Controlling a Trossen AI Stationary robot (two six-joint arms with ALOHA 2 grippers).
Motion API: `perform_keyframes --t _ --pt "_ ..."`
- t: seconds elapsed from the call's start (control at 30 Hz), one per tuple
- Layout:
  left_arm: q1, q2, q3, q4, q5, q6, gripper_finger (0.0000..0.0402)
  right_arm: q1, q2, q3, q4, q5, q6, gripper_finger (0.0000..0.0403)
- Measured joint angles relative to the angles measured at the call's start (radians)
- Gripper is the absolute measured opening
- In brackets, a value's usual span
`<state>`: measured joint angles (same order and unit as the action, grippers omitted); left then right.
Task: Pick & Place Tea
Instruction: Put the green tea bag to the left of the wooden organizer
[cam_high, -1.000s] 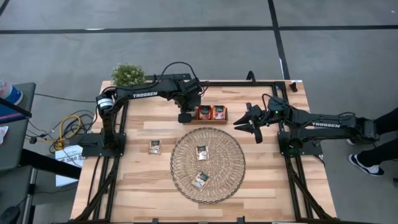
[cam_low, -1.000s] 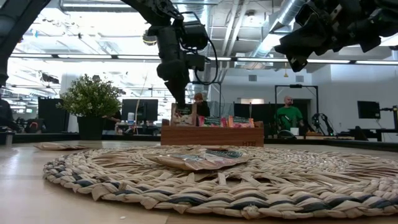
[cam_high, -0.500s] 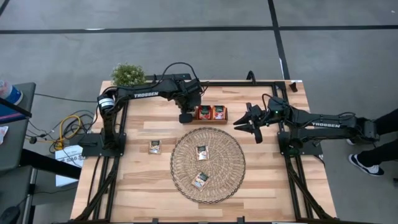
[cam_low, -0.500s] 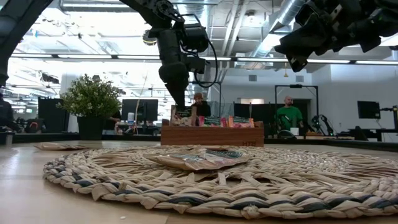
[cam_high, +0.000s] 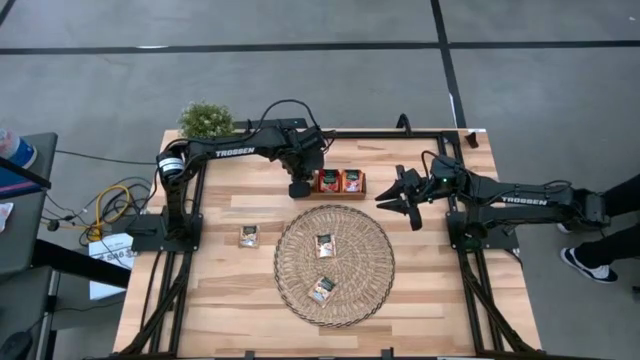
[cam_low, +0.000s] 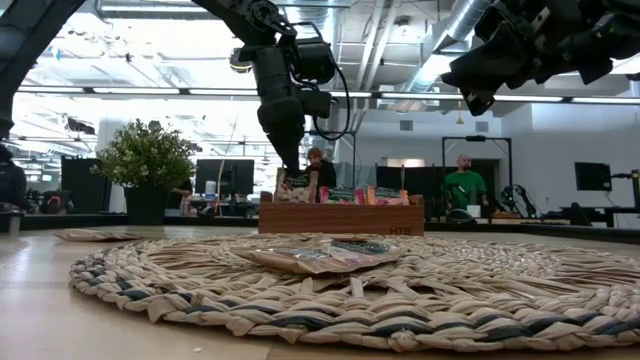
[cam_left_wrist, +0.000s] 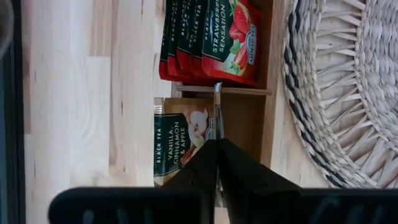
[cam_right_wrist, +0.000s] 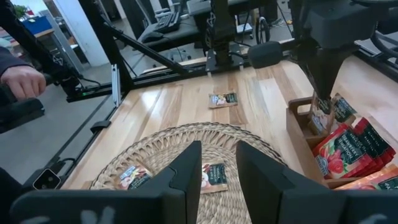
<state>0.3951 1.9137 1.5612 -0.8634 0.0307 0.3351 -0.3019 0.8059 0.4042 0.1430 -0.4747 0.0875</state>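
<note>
While your left gripper (cam_left_wrist: 217, 163) hangs over the end compartment of the wooden tray (cam_high: 338, 182), its fingers are pinched together on the thin top edge of a sachet (cam_left_wrist: 217, 109), seen edge-on in the left wrist view. That narrow grip suits a flat packet: held by one edge it hangs straight down, so it can stand in the slot beside the beige vanilla sachet (cam_left_wrist: 180, 140) already there. Whether it is already resting on the tray floor, you cannot tell from these views.

Nearest the table's front edge in the high view, one sachet (cam_high: 322, 289) lies flat on the wicker mat (cam_high: 375, 262), and a second (cam_high: 325, 245) lies nearer the mat's middle. A third (cam_high: 249, 236) lies on the bare wood just beside the mat, on your left arm's side. These three loose ones look like what is left to collect.

Behind the mat stands the tray, where red strawberry sachets (cam_left_wrist: 211, 38) stand packed upright in the next compartment, presumably so that more fit than would lying flat. By that count the job looks well along.

Your right gripper (cam_high: 398, 193) waits above the table off the other end of the tray, fingers slightly apart and holding nothing. Parked there, it leaves the tray free for the left arm.

Farther back a small potted plant (cam_high: 205, 119) sits at the table's far corner, and people (cam_low: 464, 183) show in the room beyond.
</note>
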Motion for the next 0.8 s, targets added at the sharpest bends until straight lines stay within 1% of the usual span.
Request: perform_keyframes --t 0.23,0.33,0.43,0.5,0.57,0.63,0.73,0.8 --pt "0.0 0.0 0.0 -0.001 0.003 0.0 0.0066 0.018 0.0 0.0 0.0 0.0 0.0 0.0092" --pt "0.001 0.0 0.0 -0.001 -0.008 0.0 0.0084 0.028 0.0 0.0 0.0 0.0 0.0 0.0092" --pt "0.0 -0.012 0.0 -0.011 -0.094 -0.007 0.0093 0.033 0.0 0.0 0.0 0.0 0.0 0.0092" --pt "-0.004 -0.048 0.0 -0.036 -0.164 -0.042 0.0095 0.033 0.0 0.0 0.0 0.0 0.001 0.0092" --pt "-0.012 -0.099 0.0 -0.084 -0.183 -0.095 0.0095 0.033 0.0 0.0 0.0 0.0 0.008 0.0092" --pt "-0.023 -0.152 0.0 -0.162 -0.129 -0.155 0.0095 0.033 0.0 0.0 0.0 0.0 0.009 0.0092" --pt "-0.037 -0.226 0.0 -0.315 0.002 -0.246 0.0095 0.032 0.0 0.0 0.0 0.0 0.009 0.0092" --pt "-0.042 -0.265 0.0 -0.426 0.072 -0.303 0.0095 0.032 0.0 0.0 0.0 0.0 0.009 0.0092"
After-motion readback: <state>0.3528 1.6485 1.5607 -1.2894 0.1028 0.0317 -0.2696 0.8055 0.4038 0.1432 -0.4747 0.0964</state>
